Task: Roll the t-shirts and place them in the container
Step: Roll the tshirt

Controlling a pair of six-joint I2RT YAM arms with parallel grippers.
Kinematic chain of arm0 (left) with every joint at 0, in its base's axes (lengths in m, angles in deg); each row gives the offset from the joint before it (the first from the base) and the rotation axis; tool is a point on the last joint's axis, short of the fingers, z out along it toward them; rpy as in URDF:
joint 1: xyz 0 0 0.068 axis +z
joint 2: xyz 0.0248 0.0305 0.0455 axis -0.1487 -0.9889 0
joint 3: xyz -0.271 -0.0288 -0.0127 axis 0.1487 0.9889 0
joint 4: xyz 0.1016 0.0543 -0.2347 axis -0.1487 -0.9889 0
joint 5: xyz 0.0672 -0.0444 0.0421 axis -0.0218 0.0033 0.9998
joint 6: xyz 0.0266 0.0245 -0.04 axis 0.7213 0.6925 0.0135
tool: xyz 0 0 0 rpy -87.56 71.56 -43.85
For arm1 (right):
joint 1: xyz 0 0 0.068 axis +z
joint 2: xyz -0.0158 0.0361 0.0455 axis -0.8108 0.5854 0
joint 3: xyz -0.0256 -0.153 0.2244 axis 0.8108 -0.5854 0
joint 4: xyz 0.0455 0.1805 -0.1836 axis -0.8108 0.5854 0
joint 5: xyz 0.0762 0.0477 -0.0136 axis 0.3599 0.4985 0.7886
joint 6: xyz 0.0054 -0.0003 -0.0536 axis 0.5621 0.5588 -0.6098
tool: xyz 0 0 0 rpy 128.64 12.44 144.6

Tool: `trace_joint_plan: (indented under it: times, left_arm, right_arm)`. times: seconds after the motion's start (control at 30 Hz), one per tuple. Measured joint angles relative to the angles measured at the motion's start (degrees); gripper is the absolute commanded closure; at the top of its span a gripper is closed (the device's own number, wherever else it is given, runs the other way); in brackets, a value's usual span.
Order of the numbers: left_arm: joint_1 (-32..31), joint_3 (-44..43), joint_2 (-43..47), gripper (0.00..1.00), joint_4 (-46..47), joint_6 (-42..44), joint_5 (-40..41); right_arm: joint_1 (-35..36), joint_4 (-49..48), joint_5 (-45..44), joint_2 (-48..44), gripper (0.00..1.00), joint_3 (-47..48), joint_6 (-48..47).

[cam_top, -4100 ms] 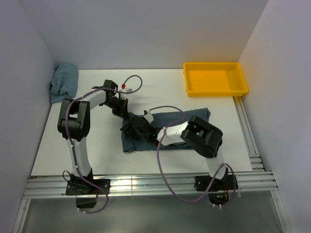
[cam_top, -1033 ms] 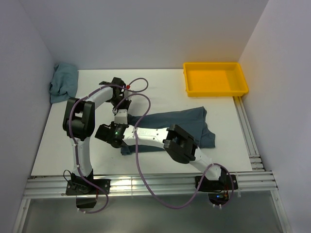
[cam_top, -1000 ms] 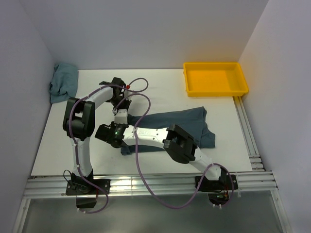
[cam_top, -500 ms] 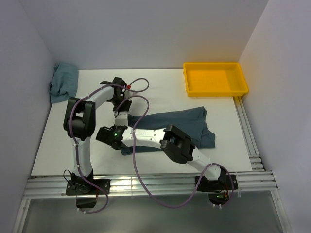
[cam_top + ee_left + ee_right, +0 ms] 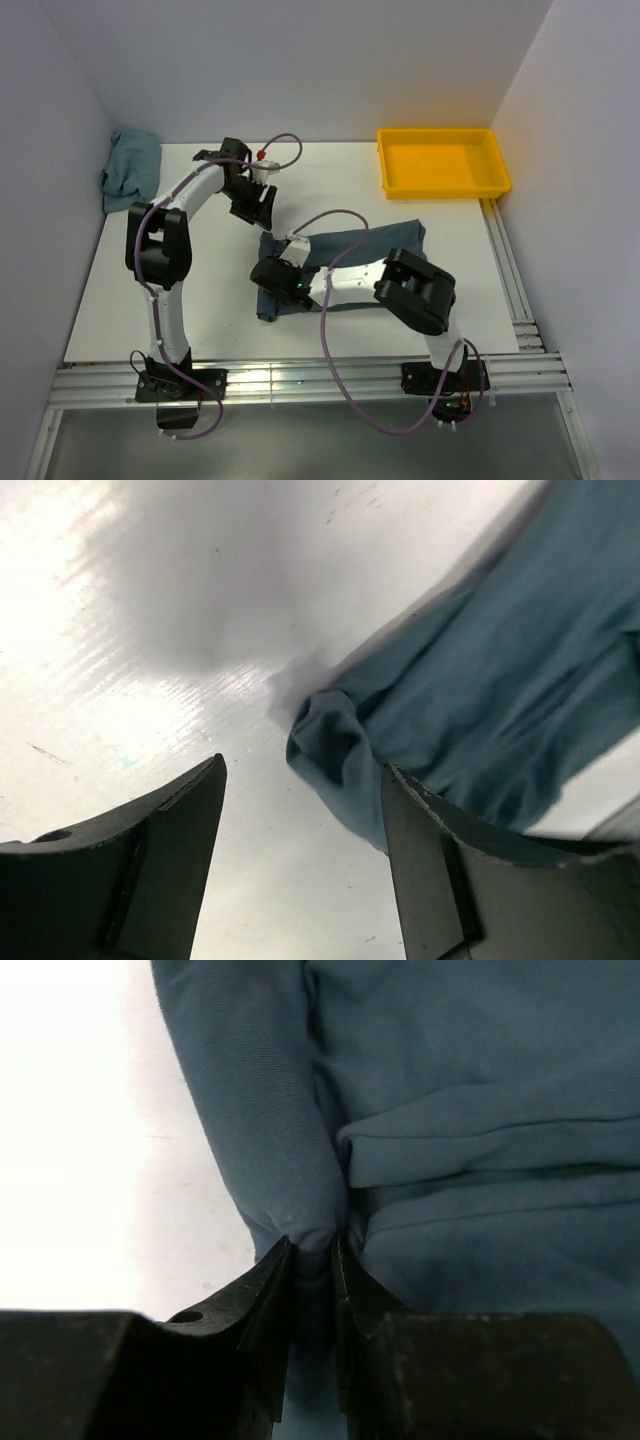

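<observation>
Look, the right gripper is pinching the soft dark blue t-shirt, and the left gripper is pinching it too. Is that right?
Not quite. The left gripper is open and holds nothing: the left wrist view shows its jaws spread wide, with a corner of the soft dark slate-blue cotton t-shirt lying loose beyond them. The right gripper is indeed pinching a fold of it.

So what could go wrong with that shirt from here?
The right pincer nips only a thin fold of the t-shirt; a pull might slip it free. The left pincer stands open above a crumpled corner, so nothing pins that end and the roll may come out lopsided. The purple cable loops over the cloth and could snag it.
</observation>
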Motion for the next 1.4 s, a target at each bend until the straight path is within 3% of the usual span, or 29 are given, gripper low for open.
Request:
trace_joint_plan:
  times: [0.23,0.57,0.77,0.93,1.0,1.17,1.4]
  left_arm:
    - [5.0,2.9,3.3,0.3,0.6,2.7,-9.4]
    - [5.2,16.0,3.3,0.31,6.2,4.5,-18.2]
    - [4.3,17.1,1.3,0.51,10.8,1.7,-18.3]
    - [2.2,17.0,1.1,0.88,12.4,-1.2,-14.3]
    - [1.2,16.9,1.4,1.0,12.4,-1.9,-11.9]
    - [-1.2,16.8,2.9,1.0,12.1,-2.4,-6.0]
    - [-3.0,16.0,3.5,1.0,11.0,-2.9,-0.4]
  right_arm:
    - [-6.1,-26.8,13.9,-5.0,0.76,-18.0,5.3]
    - [-9.6,-42.5,22.5,-2.3,0.78,-23.1,9.5]
    - [-9.7,-43.9,22.8,-2.1,0.78,-23.8,9.9]
    - [-9.0,-38.8,21.3,-2.3,0.76,-20.9,8.1]
    - [-8.4,-34.0,19.8,-2.4,0.67,-18.2,6.7]
    - [-6.3,-18.3,14.6,-2.4,0.45,-9.0,3.0]
    - [-2.3,4.1,5.1,-2.4,0.41,2.3,0.0]
